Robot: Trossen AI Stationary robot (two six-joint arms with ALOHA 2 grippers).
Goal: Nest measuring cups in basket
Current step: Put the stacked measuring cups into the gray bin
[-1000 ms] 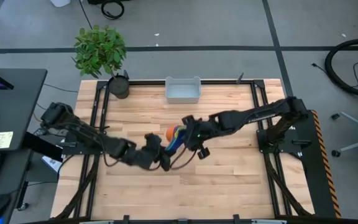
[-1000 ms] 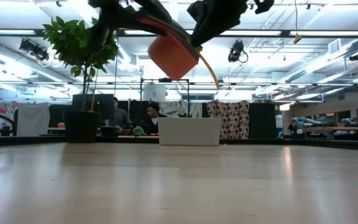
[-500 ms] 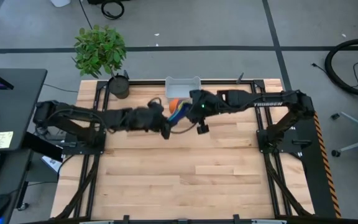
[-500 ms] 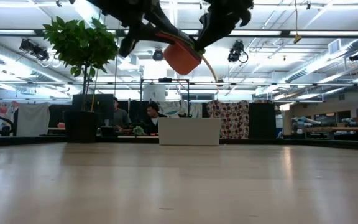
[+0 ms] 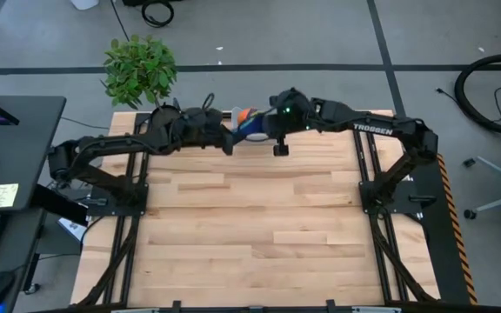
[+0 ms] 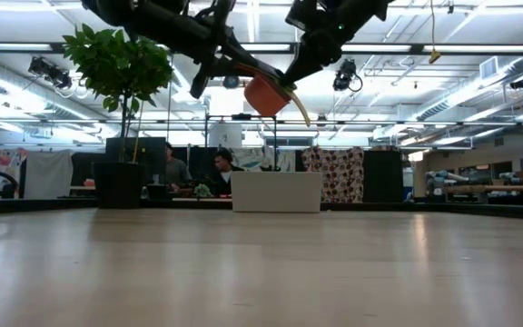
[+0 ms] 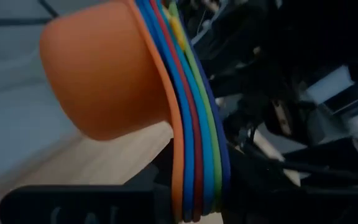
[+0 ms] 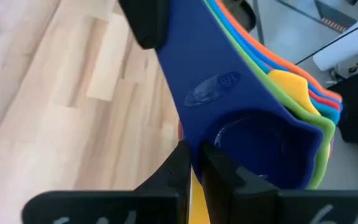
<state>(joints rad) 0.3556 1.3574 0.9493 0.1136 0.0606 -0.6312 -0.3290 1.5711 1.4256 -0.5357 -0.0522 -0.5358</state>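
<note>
The measuring cups are nested in one stack (image 5: 249,118), orange outermost and dark blue innermost, held in the air between both grippers; the stack also shows in the low view (image 6: 266,94). My left gripper (image 5: 230,135) is shut on the handles. My right gripper (image 5: 263,127) is shut on the stack at its bowl side. The stack hangs over the pale basket (image 6: 277,192) at the table's far edge. From above, the arms hide most of the basket; only a white corner (image 5: 231,113) shows. A thin yellow strip (image 6: 301,110) hangs below the stack. My left gripper pinches the stacked flat handles near their free ends (image 7: 191,202), coming from the table's left. The stack is lifted clear and tilted, with the orange bowl's bottom (image 7: 98,81) turned down and outward. My right gripper pinches the stack beside the dark blue cup's bowl (image 8: 199,148), where the handle meets the rim, coming from the table's right. Its fingers (image 8: 221,167) stand almost together, with a yellow strip (image 8: 195,196) between them. The stack is clear of the table.
A dark round pot with a green plant (image 5: 167,122) stands left of the basket at the far edge, close to my left arm. The wooden table top (image 5: 250,235) lies bare toward the near edge. People sit in the room beyond the table (image 6: 198,173).
Both grippers have carried the nested stack together from the middle of the table toward the far edge, to above the basket. The stack has stayed lifted clear and held by both grippers all the way.
</note>
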